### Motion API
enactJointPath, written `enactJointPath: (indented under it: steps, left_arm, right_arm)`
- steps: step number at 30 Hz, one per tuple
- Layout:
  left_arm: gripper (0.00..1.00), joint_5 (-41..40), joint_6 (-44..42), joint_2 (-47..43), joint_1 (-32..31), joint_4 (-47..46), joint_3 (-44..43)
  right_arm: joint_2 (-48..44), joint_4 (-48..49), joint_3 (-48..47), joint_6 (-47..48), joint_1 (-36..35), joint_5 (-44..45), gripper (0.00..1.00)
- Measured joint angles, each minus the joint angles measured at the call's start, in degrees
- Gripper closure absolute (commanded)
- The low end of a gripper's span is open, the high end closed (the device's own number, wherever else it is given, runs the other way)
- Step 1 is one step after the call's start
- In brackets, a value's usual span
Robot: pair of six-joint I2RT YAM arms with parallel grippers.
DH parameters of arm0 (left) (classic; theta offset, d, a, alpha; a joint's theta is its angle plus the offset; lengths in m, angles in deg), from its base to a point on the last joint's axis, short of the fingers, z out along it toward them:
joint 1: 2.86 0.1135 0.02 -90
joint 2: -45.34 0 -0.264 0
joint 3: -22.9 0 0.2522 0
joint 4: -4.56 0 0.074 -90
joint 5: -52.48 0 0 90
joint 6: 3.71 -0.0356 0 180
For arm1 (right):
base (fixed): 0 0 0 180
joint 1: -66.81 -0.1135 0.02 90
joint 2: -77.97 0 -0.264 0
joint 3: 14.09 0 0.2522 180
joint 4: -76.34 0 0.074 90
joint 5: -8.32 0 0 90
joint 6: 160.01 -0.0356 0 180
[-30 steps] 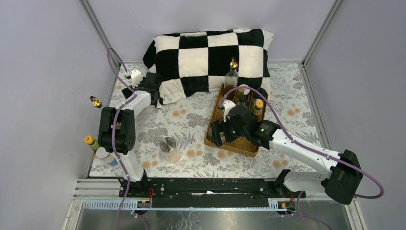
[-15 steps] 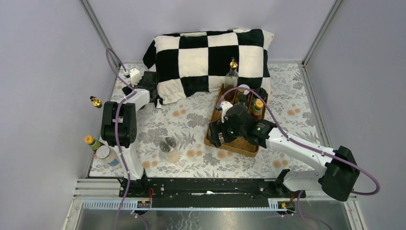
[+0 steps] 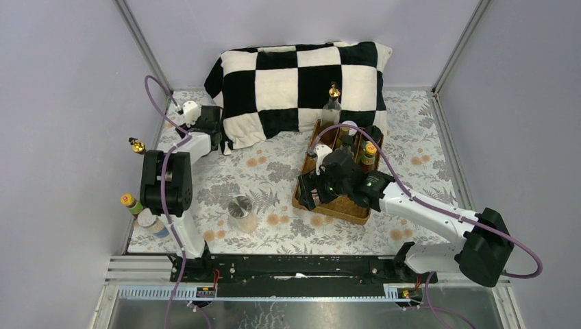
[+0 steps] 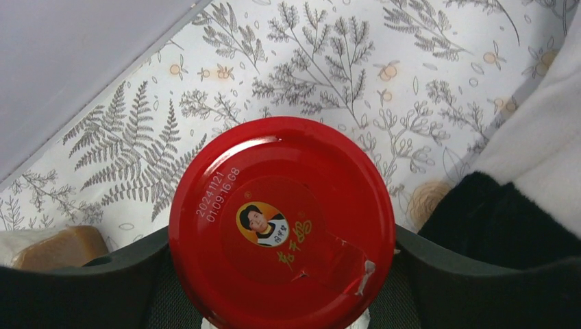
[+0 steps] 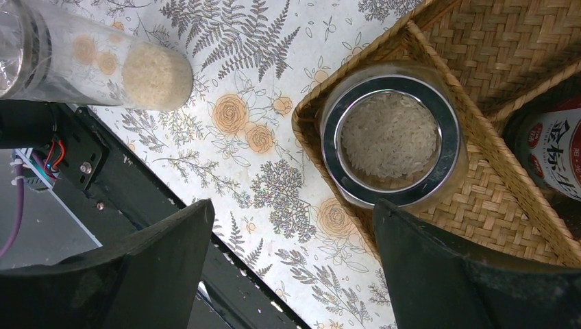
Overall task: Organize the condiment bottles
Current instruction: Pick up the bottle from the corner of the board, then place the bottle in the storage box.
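My left gripper [image 4: 282, 291] is shut on a red-capped jar [image 4: 281, 223], its dark jaws against both sides of the lid; it is at the far left by the pillow [image 3: 211, 125]. My right gripper [image 5: 291, 229] is open and empty over the wicker tray's near-left corner [image 3: 312, 188]. A clear steel-rimmed jar of rice [image 5: 394, 137] stands in that corner compartment. A tall gold-topped bottle [image 3: 333, 103] and a yellow-capped bottle [image 3: 370, 152] stand in the tray. A steel-lidded jar [image 3: 241, 212] stands on the cloth.
A checked pillow [image 3: 294, 75] lies at the back. The wicker tray [image 3: 356, 209] sits right of centre. A gold-topped bottle [image 3: 137, 145], a yellow-capped bottle [image 3: 129, 202] and a clear jar [image 3: 152, 223] stand along the left edge. A dark red-labelled bottle [image 5: 558, 161] is in the neighbouring compartment.
My left gripper has shifted slightly left with the red-capped jar. My right gripper has edged a little left over the tray's near corner.
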Motion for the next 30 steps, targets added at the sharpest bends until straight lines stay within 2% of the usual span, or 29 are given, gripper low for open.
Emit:
enactJointPath:
  steps: [5, 9, 12, 18, 25, 30]
  left_arm:
    - [0.57, 1.0, 0.2, -4.2, -1.9, -0.4, 5.0]
    - [0.59, 1.1, 0.8, -7.0, -5.9, 0.1, 8.0]
    - [0.6, 1.3, 1.4, -8.0, -10.3, 1.4, 8.6]
    - [0.61, 1.4, 2.7, -9.8, -22.9, 6.1, 8.8]
    - [0.61, 1.5, 2.6, -10.2, -36.8, 13.2, 3.8]
    - [0.62, 0.8, 1.2, -10.1, -40.2, 14.6, -3.0]
  right_arm:
    - [-0.2, 0.0, 0.0, -0.2, 0.0, 0.0, 0.07]
    - [-1.3, -0.4, 0.0, -0.5, 0.0, 0.0, 0.07]
    - [-2.7, -1.0, 0.0, -0.7, 0.0, 0.2, 0.07]
    - [-6.4, -3.2, -0.9, -0.7, 0.0, 1.1, 0.07]
    - [-9.7, -5.2, -1.0, -1.0, 0.0, 2.5, 0.07]
    - [-11.0, -6.9, -1.0, -1.1, 0.0, 3.6, 0.07]
